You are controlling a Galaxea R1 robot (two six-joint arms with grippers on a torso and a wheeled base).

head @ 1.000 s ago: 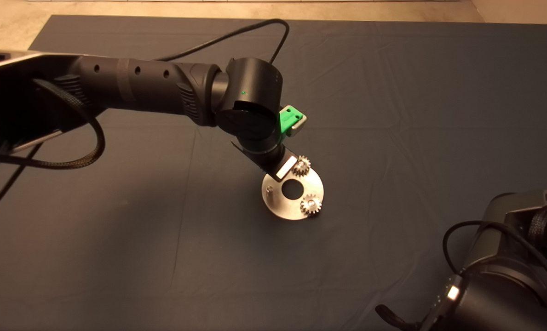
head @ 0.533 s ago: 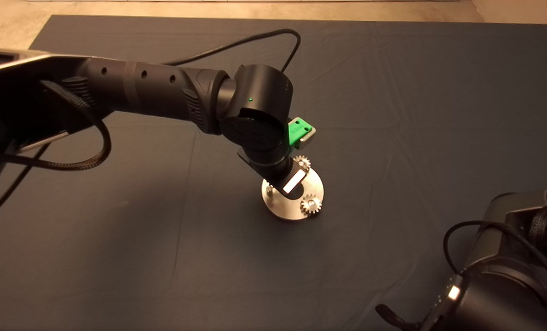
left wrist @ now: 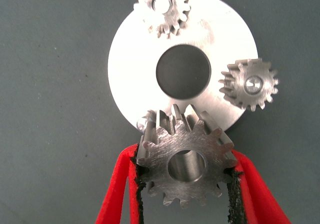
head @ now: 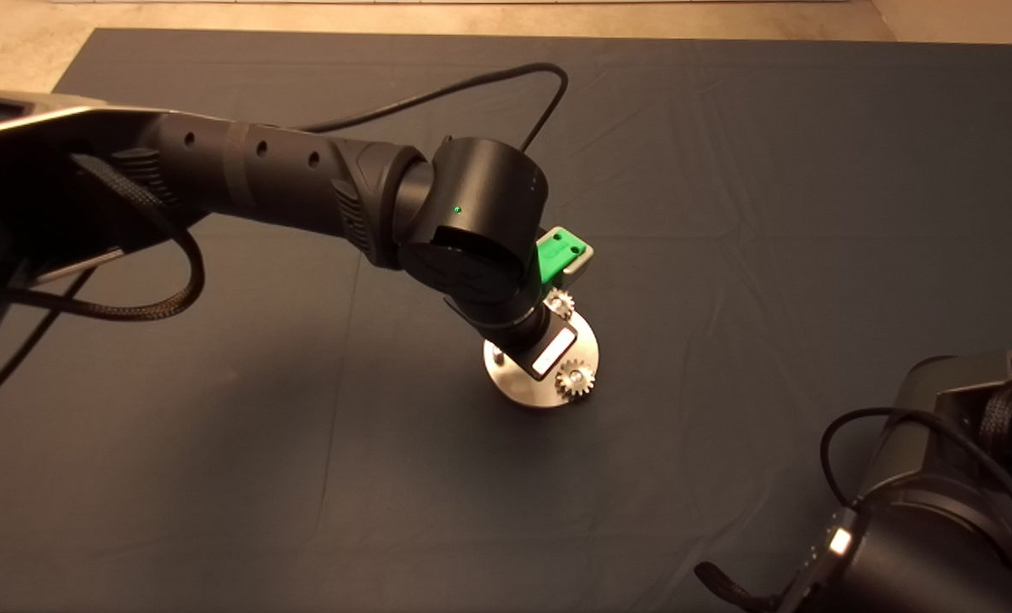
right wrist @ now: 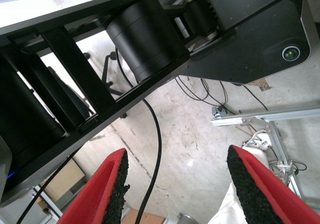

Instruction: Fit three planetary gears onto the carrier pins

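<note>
The shiny carrier disc [head: 591, 345] lies mid-mat, seen close up in the left wrist view as disc [left wrist: 130, 59]. Two planetary gears sit on pins: one gear [head: 561, 302] at the far rim, one gear [head: 574, 378] at the right near rim; the wrist view shows them as gear [left wrist: 162, 6] and gear [left wrist: 249, 84]. My left gripper [left wrist: 186, 181] is shut on a third gear [left wrist: 187, 159], held just above the disc's edge beside the bare pin [left wrist: 145, 121]. In the head view the left wrist hides this gear; the bare pin [head: 496, 350] peeks out. The right gripper [right wrist: 175, 184] is parked at the lower right, open.
The left arm [head: 301, 183] reaches in from the left across the dark mat [head: 769, 213], its cable looping behind. The right arm's body [head: 940, 511] fills the lower right corner. The right wrist view shows robot frame, cables and floor.
The left arm has shifted right and toward the near side, bringing its wrist over the disc so it now covers the centre hole.
</note>
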